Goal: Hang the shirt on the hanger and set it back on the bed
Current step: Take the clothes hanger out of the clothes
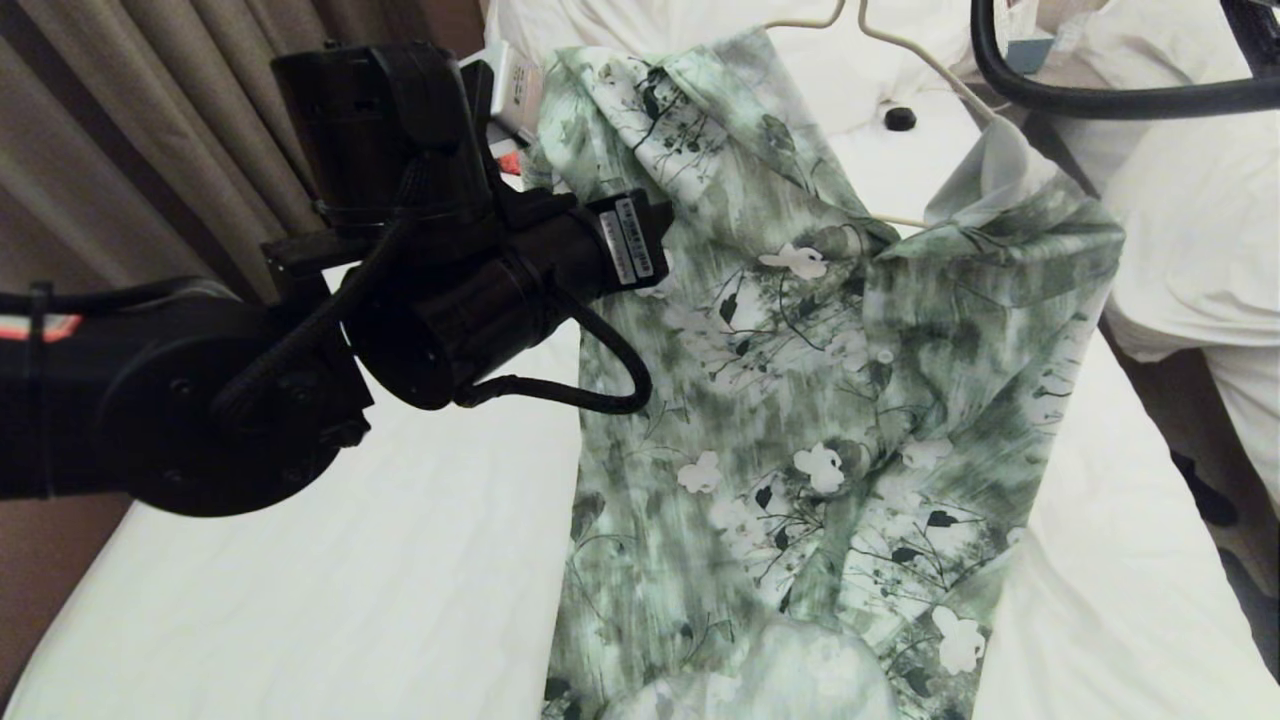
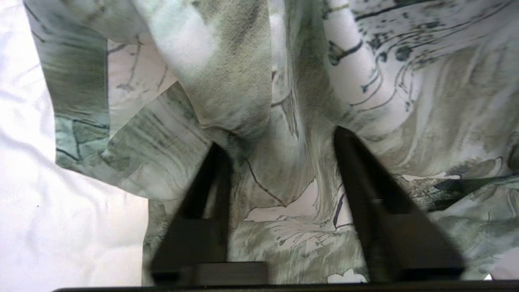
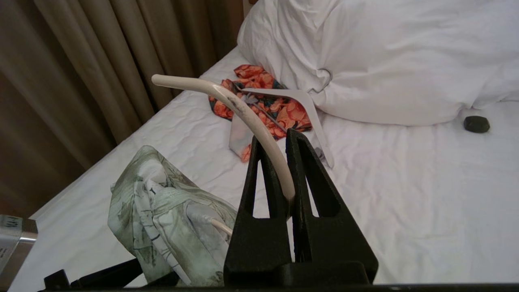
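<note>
Shirt [image 1: 790, 400] is limp, light; left claw [image 2: 279, 162] gapes, seemingly bunching cloth; right claw [image 3: 279, 162] clamps hanger [image 3: 243, 109].

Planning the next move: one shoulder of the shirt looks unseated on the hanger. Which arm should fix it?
Left. The left gripper is already at the shirt with fabric between its fingers, while the right gripper is shut on the hanger.
</note>
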Tool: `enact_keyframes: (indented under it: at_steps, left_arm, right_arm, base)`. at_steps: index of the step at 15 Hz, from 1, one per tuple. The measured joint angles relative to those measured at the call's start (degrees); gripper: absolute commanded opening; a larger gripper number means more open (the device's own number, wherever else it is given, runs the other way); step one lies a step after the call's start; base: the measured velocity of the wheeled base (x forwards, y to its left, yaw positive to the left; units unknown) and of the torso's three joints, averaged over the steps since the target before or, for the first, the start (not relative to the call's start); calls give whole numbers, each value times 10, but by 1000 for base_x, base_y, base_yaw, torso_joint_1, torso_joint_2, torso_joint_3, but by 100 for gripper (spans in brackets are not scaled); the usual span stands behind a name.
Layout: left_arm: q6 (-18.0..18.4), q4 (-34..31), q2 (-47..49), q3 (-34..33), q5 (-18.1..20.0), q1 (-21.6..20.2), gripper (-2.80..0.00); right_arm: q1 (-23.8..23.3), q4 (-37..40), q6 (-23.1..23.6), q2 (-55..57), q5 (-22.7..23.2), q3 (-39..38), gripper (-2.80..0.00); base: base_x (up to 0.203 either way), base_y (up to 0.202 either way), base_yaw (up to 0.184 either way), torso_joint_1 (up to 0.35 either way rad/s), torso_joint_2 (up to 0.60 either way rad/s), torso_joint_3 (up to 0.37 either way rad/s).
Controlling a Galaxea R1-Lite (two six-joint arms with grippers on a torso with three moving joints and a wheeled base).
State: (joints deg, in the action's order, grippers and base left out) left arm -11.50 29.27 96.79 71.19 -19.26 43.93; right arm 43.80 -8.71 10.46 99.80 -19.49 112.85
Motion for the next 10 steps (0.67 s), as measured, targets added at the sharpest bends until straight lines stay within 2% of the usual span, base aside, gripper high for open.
enact_keyframes:
  at_steps: [6,10]
  left_arm:
    - [-4,1,-5,-12,-1,0,-280]
    - [-4,11,-10,-46,0,-12,-280]
  right_arm:
    - [-1,0,1,2,0,0,-280]
    - [-1,0,1,2,0,0,-280]
  base:
    - [0,0,0,0,0,0]
    - [0,0,0,0,0,0]
